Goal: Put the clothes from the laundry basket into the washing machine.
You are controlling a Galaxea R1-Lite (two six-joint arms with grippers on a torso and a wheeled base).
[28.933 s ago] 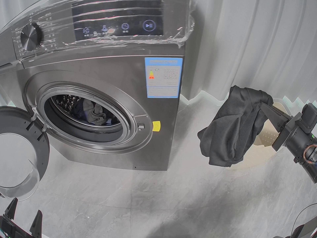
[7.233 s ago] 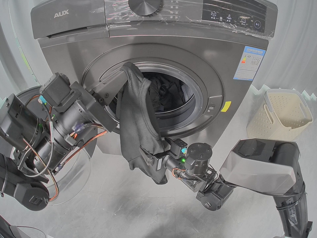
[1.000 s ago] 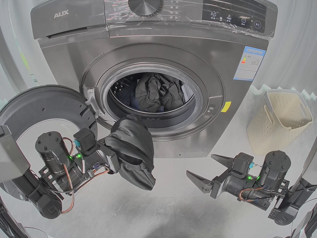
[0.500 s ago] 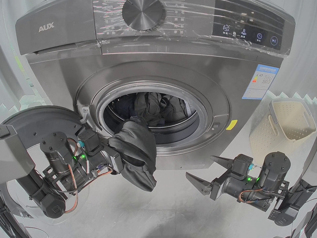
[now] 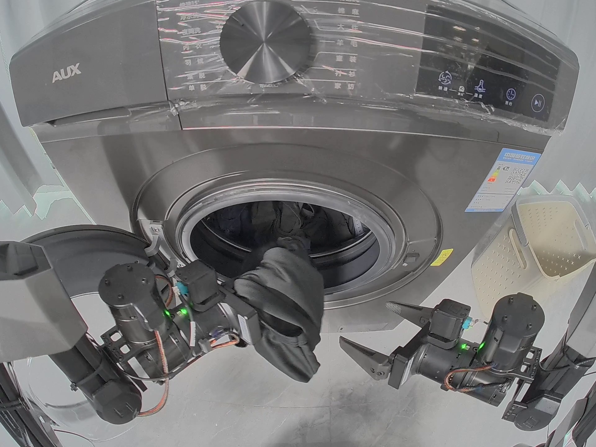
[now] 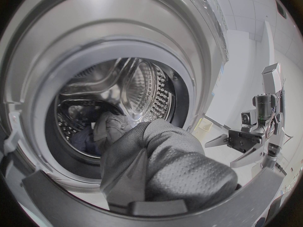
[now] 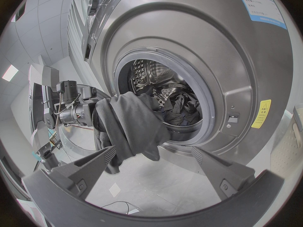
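Note:
My left gripper (image 5: 261, 315) is shut on a dark grey garment (image 5: 287, 296), which drapes over its fingers and hides them. The garment's top reaches the lower rim of the washing machine's round opening (image 5: 282, 197), and the rest hangs down in front of the machine. In the left wrist view the garment (image 6: 170, 161) bulges just before the drum. Other dark clothes (image 5: 279, 218) lie inside the drum (image 7: 181, 107). My right gripper (image 5: 366, 325) hangs open and empty, low and to the right of the opening. The cream laundry basket (image 5: 546, 243) stands on the floor at the right.
The machine's door (image 5: 81, 249) is swung open to the left, behind my left arm. Grey tiled floor (image 5: 347, 405) lies between the two arms. White curtains hang behind the machine on both sides.
The head view has drawn closer to the machine. My left gripper has taken the garment over from my right gripper. The right gripper is now open and low.

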